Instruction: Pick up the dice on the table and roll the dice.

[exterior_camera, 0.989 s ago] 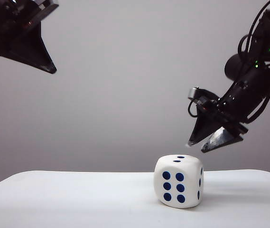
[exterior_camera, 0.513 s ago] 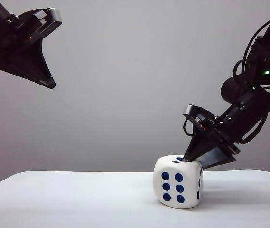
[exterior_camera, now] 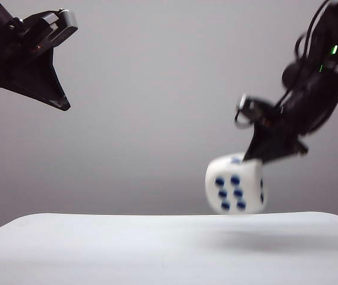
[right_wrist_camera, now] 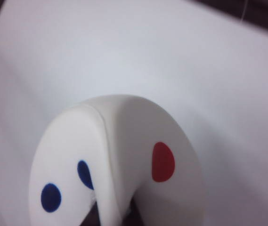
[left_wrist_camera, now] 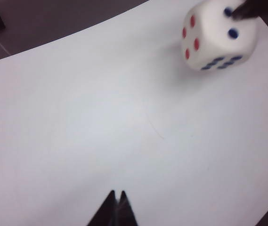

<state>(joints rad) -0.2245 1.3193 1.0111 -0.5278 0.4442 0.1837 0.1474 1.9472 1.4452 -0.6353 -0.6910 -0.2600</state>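
Dice (exterior_camera: 235, 191) pinched at top corner by right gripper (exterior_camera: 262, 159), off table (exterior_camera: 97, 249), left gripper (left_wrist_camera: 116, 207) closed

The right gripper (exterior_camera: 258, 159) angles down, jaws pinched together; the left gripper (exterior_camera: 62, 104) hangs high, fingers touching.
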